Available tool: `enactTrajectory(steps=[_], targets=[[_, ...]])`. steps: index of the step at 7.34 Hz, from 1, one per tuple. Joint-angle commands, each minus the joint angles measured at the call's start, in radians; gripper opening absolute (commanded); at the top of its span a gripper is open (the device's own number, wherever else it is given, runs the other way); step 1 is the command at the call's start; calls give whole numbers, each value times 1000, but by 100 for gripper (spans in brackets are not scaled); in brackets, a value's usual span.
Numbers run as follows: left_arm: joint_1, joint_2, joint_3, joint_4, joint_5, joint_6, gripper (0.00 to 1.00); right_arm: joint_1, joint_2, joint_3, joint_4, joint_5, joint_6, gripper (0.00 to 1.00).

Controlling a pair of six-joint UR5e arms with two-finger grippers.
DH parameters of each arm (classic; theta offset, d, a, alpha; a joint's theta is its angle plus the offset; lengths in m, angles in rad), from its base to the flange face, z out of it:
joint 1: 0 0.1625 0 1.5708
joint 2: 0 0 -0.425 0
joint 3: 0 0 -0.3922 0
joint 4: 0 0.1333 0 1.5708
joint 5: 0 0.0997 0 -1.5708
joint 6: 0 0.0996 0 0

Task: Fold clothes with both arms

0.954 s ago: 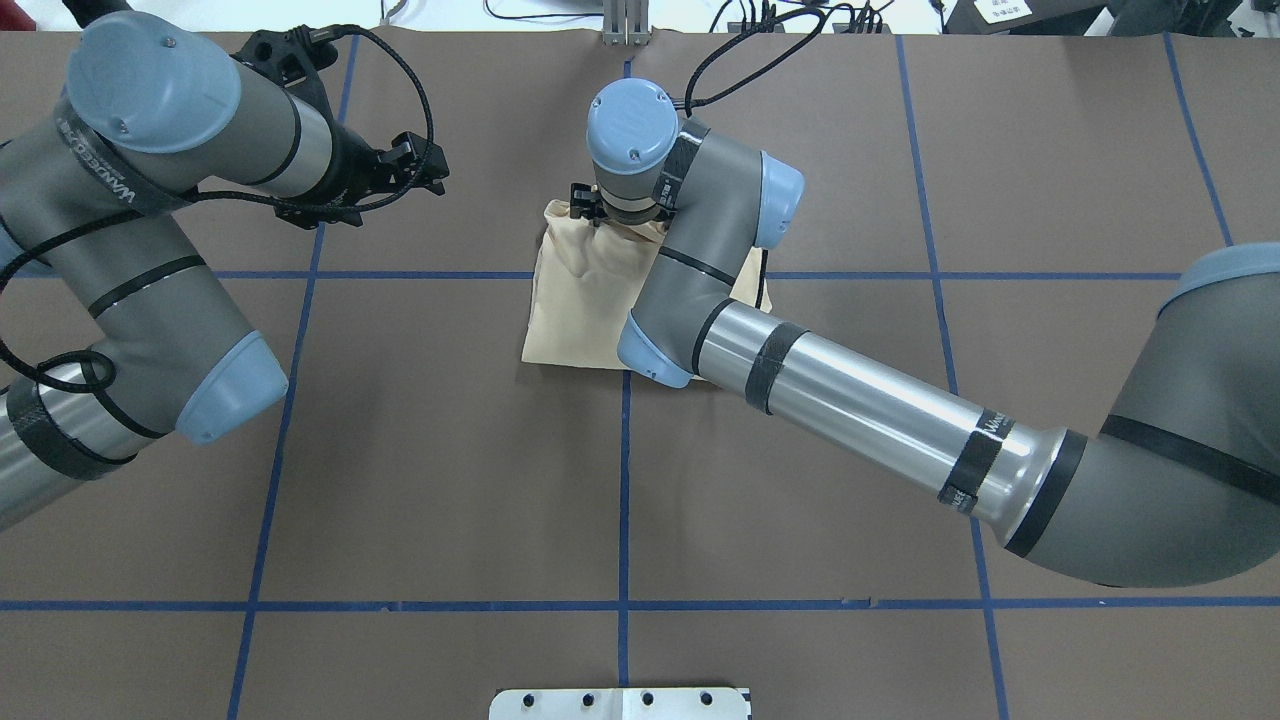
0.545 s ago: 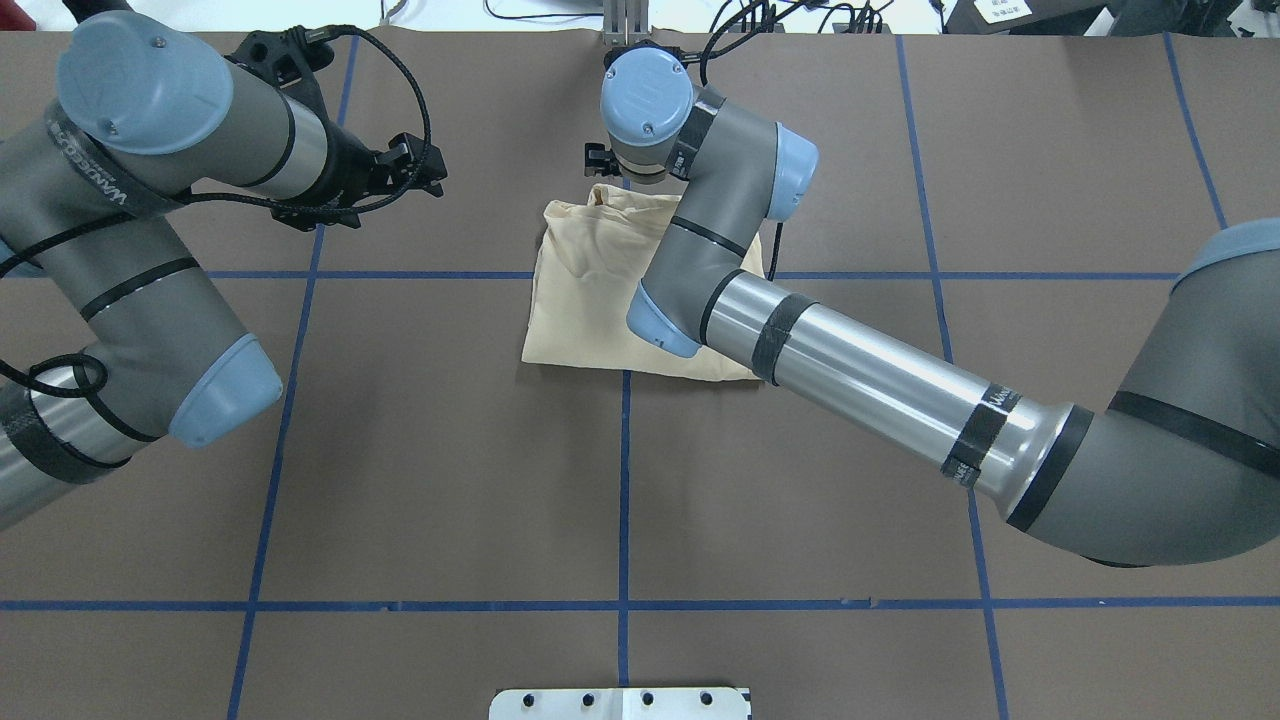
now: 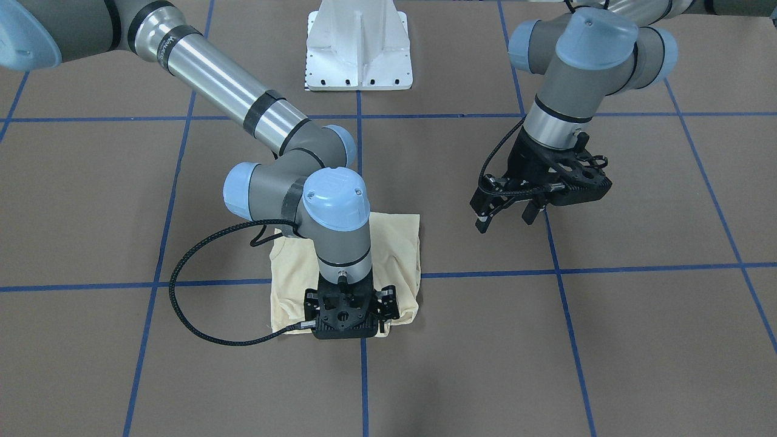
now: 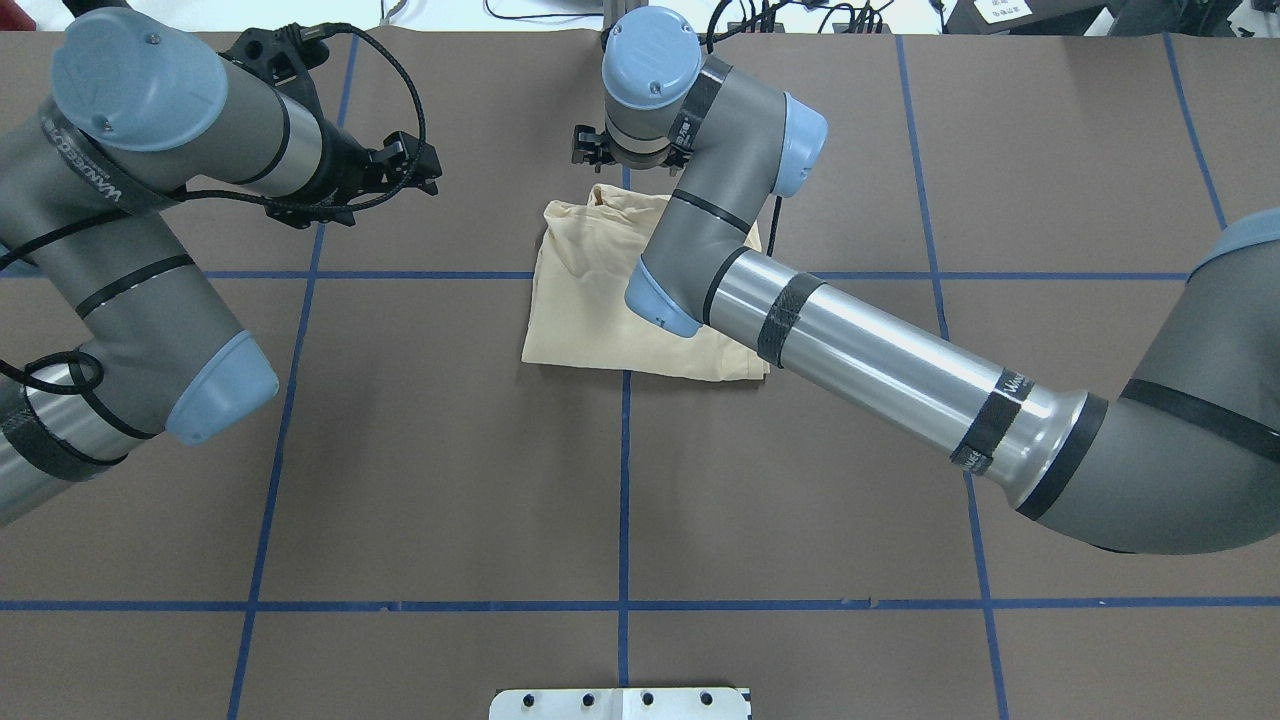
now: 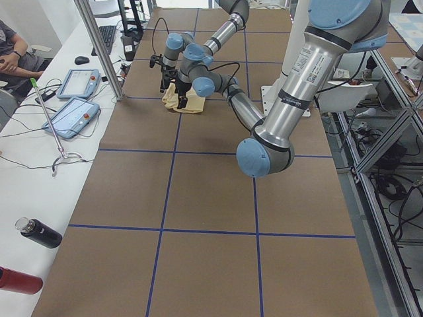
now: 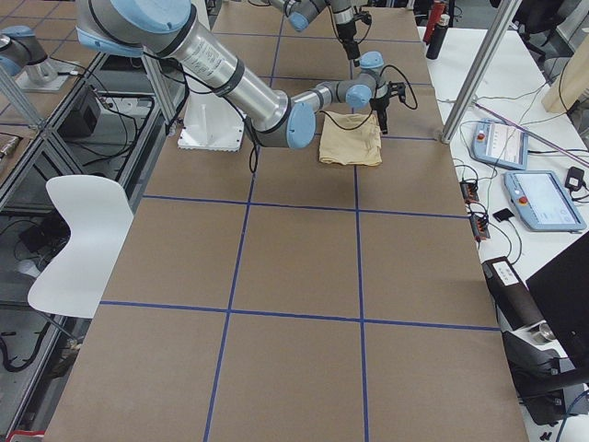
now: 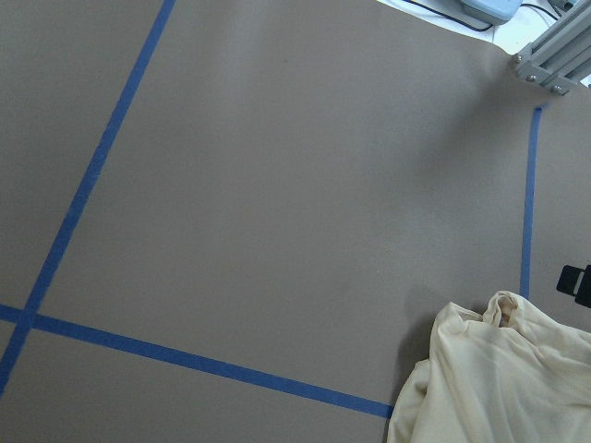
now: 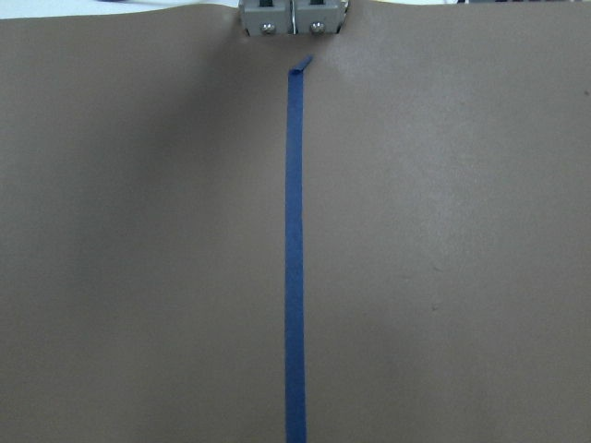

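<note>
The clothes are one pale cream shirt, folded into a compact bundle at the far middle of the brown table; its print is hidden. It also shows in the front view as the shirt, and its crumpled far corner as the shirt in the left wrist view. My right gripper hangs above the shirt's far edge, pointing down, with jaws spread and nothing between them. From overhead the right gripper is just past that edge. My left gripper hovers open and empty over bare table beside the shirt, and appears overhead as the left gripper.
The white base pedestal stands at the robot's side. An aluminium post sits at the far table edge. Two tablets, bottles and a seated person are beyond that edge. Blue tape lines grid the table.
My right gripper has let go of the shirt's far edge and moved up and toward the far table edge. The shirt stays lying folded. The left arm barely shifted.
</note>
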Motion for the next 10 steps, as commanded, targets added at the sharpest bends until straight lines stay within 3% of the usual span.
enactTrajectory(steps=[1, 2, 4, 6, 8, 10], targets=[[-1, 0, 3, -1, 0, 1, 99, -5, -7, 56, -131, 112, 59, 99], [-1, 0, 5, -1, 0, 1, 99, -10, -11, 53, -131, 144, 92, 99], [-1, 0, 3, 1, 0, 0, 99, -24, -26, 25, -108, 114, 71, 99], [-1, 2, -1, 1, -2, -2, 99, -30, -23, -74, 116, 3, 57, 99], [-1, 2, -3, 1, -2, -2, 99, -33, -22, -78, 136, -94, 40, 99], [-1, 2, -1, 1, -2, -2, 99, -21, -22, -75, 136, -128, -14, 99]])
